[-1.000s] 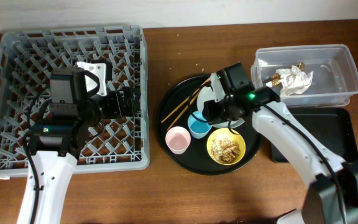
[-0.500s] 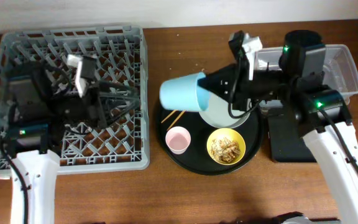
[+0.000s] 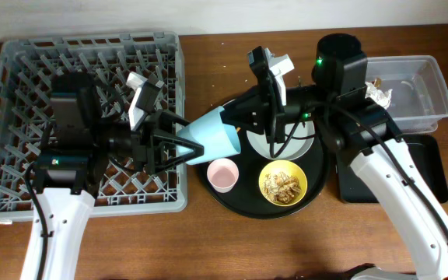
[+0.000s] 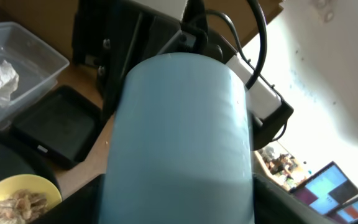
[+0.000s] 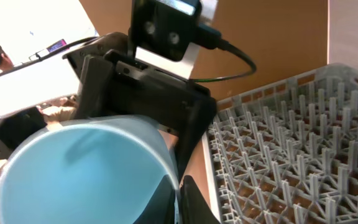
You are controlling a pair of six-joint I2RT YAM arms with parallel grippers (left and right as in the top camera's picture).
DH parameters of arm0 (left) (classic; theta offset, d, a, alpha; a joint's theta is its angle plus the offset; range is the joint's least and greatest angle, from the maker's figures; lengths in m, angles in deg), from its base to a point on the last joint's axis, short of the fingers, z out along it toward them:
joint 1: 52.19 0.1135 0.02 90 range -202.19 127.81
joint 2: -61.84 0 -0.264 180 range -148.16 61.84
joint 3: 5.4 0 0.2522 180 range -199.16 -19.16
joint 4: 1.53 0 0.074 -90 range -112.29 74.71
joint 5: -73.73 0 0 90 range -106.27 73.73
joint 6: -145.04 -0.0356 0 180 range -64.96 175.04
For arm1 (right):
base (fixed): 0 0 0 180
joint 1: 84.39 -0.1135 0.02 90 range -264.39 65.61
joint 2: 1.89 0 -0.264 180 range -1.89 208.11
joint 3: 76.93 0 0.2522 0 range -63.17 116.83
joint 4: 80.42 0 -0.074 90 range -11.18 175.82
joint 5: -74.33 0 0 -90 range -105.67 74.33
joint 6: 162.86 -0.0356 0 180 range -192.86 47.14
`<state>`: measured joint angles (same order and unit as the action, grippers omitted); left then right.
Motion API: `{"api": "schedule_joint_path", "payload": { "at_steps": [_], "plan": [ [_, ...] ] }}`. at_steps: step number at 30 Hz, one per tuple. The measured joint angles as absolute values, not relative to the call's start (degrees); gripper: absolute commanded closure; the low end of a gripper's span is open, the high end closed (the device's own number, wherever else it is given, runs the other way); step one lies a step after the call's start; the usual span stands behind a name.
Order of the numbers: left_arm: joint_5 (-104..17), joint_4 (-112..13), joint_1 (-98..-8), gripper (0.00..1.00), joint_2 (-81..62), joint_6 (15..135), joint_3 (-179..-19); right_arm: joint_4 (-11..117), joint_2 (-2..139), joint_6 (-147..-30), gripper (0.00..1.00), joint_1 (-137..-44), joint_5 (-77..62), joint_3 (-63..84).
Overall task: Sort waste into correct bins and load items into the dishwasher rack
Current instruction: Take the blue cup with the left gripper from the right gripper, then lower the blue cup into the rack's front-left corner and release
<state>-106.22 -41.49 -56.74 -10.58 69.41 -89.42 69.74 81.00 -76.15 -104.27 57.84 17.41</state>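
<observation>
Light-blue cup [image 3: 216,138] held on its side above the bench [image 3: 208,249], between dishwasher rack [image 3: 22,70] and round black tray [image 3: 243,201]; mouth rim clamped by right pincer [image 3: 243,128]; narrow base lying between widely spread fingers of left pincer [image 3: 179,144], contact not discernible; both arms stretched inward, pincers facing head-on.

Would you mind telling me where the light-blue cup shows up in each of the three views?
Overhead: light-blue cup, centre, tipped on its side, just up from the pink cup.
Left wrist: fills the middle, outer wall facing the camera.
Right wrist: lower left, open mouth facing the camera.
Landmarks: yellow bowl links overhead and left wrist; dishwasher rack links overhead and right wrist.
</observation>
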Motion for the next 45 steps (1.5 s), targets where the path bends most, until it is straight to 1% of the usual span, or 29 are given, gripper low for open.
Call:
{"api": "schedule_joint_path", "payload": {
  "at_steps": [2,4,6,8,9,10,13,15,16,18,19,20,21,22,23,24,25,26,27,28,29,30,33,38,39,40,43,44,45],
  "plan": [
    [-106.26,-41.09,-57.55,0.01,-10.61,70.28,-89.42,73.22,81.37,-78.27,0.96,-106.7,57.47,17.32],
    [-106.28,-41.09,-57.53,0.11,-10.61,70.72,-89.44,76.87,81.5,-81.44,0.96,-106.68,57.19,17.3],
    [-106.41,-40.7,-57.55,0.11,-10.61,71.09,-89.46,76.65,81.66,-82.38,0.96,-106.68,56.71,17.3],
    [-106.35,-39.5,-57.55,0.07,-10.61,71.2,-89.46,76.19,81.74,-83.21,0.96,-106.68,56.55,17.3],
    [-106.28,-38.03,-57.53,0.23,-10.61,71.97,-89.44,75.97,81.74,-83.43,0.96,-106.68,56.58,17.3],
    [-106.26,-34.89,-57.55,0.34,-10.61,74.0,-89.46,75.93,81.74,-83.43,0.96,-106.68,56.58,17.3],
    [-106.02,-26.69,-57.6,0.34,-10.74,78.57,-89.39,76.08,81.74,-84.08,0.95,-106.57,55.64,17.58],
    [-105.82,-26.63,-57.6,0.34,-10.76,79.94,-89.39,76.45,81.74,-84.89,0.49,-106.57,55.29,17.58],
    [-105.87,-26.58,-57.6,0.34,-10.76,80.21,-89.39,76.87,81.74,-84.54,0.38,-106.57,55.31,17.56],
    [-105.89,-26.58,-57.6,0.37,-10.76,80.49,-89.39,77.13,81.74,-85.2,0.35,-105.76,55.31,17.56],
    [-105.91,-26.43,-57.27,0.41,-10.76,80.64,-89.39,77.11,81.74,-87.65,0.34,-102.57,55.48,17.56],
    [-105.85,-25.23,-55.1,0.41,-10.76,80.67,-89.39,77.04,81.74,-89.61,0.29,-98.96,55.22,17.56],
    [-104.78,-25.12,-51.04,0.4,-10.76,80.69,-89.39,75.12,81.68,-92.96,0.21,-95.01,54.98,17.6],
    [-102.9,-25.86,-48.37,0.4,-10.76,80.8,-89.46,72.17,81.63,-94.27,0.22,-94.04,54.65,17.65],
    [-98.17,-31.13,-45.09,0.41,-10.69,81.06,-89.83,67.91,81.46,-95.52,0.21,-94.11,54.19,17.67],
    [-92.84,-36.94,-42.58,0.41,-10.67,80.99,-90.09,57.53,81.29,-95.06,0.21,-94.72,50.61,18.09],
    [-84.67,-45.64,-40.04,0.41,-10.56,80.6,-90.33,50.31,81.02,-95.12,0.18,-95.46,45.23,17.82],
    [-71.71,-57.25,-36.31,0.41,-10.28,79.59,-89.9,41.61,81.0,-94.95,0.15,-95.86,35.46,17.69],
    [-64.08,-62.34,-34.78,0.41,-10.23,78.85,-90.42,33.81,80.98,-94.86,0.12,-95.95,25.34,18.0],
    [-49.17,-72.85,-32.57,0.41,-9.56,78.15,-89.87,29.81,80.96,-94.79,0.12,-95.9,15.48,17.69],
    [-41.28,-74.69,-31.41,0.41,-9.4,78.06,-89.92,28.89,80.96,-94.31,0.12,-95.9,12.42,17.69],
    [-28.47,-80.28,-30.62,0.41,-9.4,78.48,-89.85,27.23,80.96,-93.31,0.12,-95.9,7.86,17.67],
    [-11.25,-81.95,-29.09,0.41,-10.69,81.19,-89.85,26.2,80.94,-92.15,0.11,-95.9,4.16,17.67],
    [-11.27,-78.45,-28.04,0.4,-26.93,82.13,-89.92,25.05,80.94,-91.89,0.12,-95.9,3.57,17.67],
    [-11.97,-77.05,-28.04,0.3,-28.09,82.15,-89.9,24.94,80.94,-91.67,0.12,-95.9,3.42,17.67],
    [-12.82,-75.74,-28.04,0.26,-29.97,82.17,-89.92,24.92,80.94,-91.21,0.12,-95.9,3.35,17.65],
    [-13.28,-76.28,-28.02,0.25,-30.76,82.55,-89.92,24.92,80.94,-90.38,0.12,-95.9,3.35,17.65],
    [-13.26,-76.33,-28.0,0.19,-30.76,82.55,-89.92,24.92,80.94,-90.38,0.12,-95.9,3.22,17.65],
    [-13.28,-76.63,-28.0,0.25,-30.76,82.55,-89.92,24.92,80.94,-90.36,0.12,-95.9,3.2,17.65]
  ]
}}
